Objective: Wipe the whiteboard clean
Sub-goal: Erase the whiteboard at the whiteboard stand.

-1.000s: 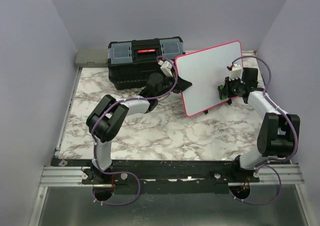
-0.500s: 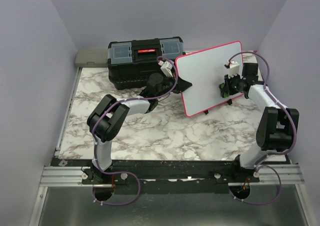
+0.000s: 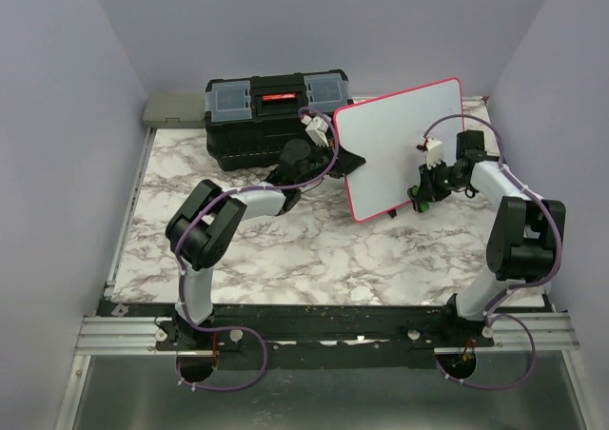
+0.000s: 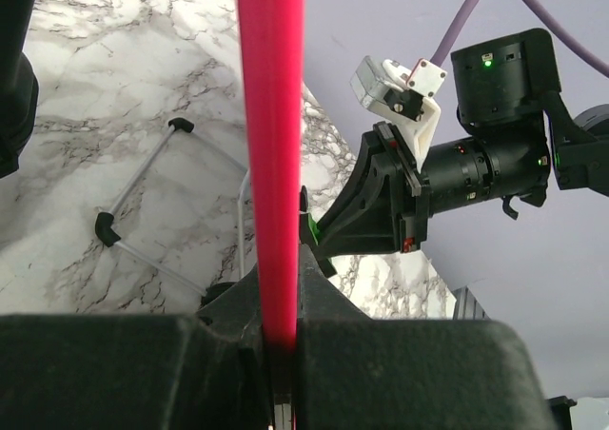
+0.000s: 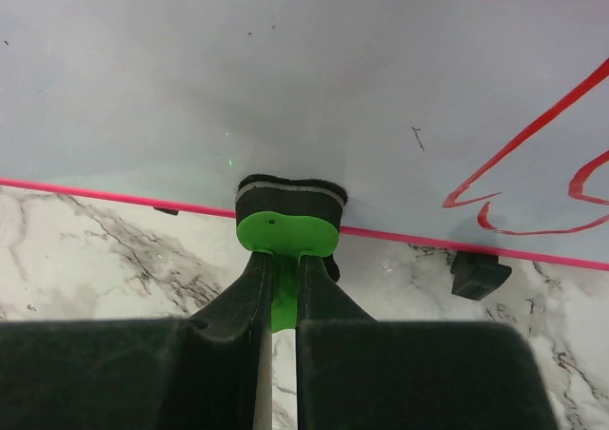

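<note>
Right of the black toolbox [image 3: 276,116], on the marbled tabletop [image 3: 304,249], the whiteboard [image 3: 395,140] is standing tilted. The left arm is reaching across, its end effector [image 4: 279,335] clenching the board's pink-red side rim. The right arm is bending inward, its end effector [image 5: 278,278] grasping a green eraser [image 5: 285,232] and pressing its black felt against the board near the bottom rim. Red handwriting [image 5: 569,97] is showing beside it, too partial to read.

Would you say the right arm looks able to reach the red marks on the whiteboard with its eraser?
Probably yes: the right gripper is shut on the green eraser, its pad against the whiteboard, and the red marks lie on the same face just beside it, with nothing between.
</note>
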`<action>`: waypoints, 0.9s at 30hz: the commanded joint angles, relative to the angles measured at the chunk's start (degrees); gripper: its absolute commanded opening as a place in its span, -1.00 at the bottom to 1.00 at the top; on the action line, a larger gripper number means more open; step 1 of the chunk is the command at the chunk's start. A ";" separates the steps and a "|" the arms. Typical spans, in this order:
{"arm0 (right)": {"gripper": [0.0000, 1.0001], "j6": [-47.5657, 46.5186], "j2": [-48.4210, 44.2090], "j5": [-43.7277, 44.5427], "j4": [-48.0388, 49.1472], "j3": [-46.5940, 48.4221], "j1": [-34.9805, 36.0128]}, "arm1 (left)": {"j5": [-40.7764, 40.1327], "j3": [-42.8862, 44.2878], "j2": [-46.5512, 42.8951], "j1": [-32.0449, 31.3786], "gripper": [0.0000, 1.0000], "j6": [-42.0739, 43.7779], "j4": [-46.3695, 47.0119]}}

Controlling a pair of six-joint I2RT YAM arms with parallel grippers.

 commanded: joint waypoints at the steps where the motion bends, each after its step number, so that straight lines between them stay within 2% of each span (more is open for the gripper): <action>1: -0.99 5.66 -0.04 -3.07 3.26 -1.06 0.99 | 5.26 2.38 -0.81 -1.37 -1.00 -3.44 8.28; 5: -0.99 15.39 -2.90 6.14 14.19 -1.75 0.92 | 5.26 1.81 -1.31 -1.37 -1.00 -3.19 8.17; 10: -0.99 21.40 -5.80 13.82 22.79 -3.00 0.76 | 5.53 1.34 -1.36 -1.30 -1.00 -3.04 8.27; 17: -0.99 23.63 -3.62 19.70 26.05 -1.92 -0.95 | 5.77 1.60 -0.80 -1.28 -1.00 -3.57 8.61; 22: -0.99 20.68 0.74 16.01 20.77 0.20 -1.73 | 5.69 1.53 -1.05 -1.26 -1.00 -3.34 8.51; 27: -0.98 7.12 3.26 1.62 6.32 2.63 -1.67 | 5.68 1.82 -0.55 -1.20 -1.00 -3.75 8.82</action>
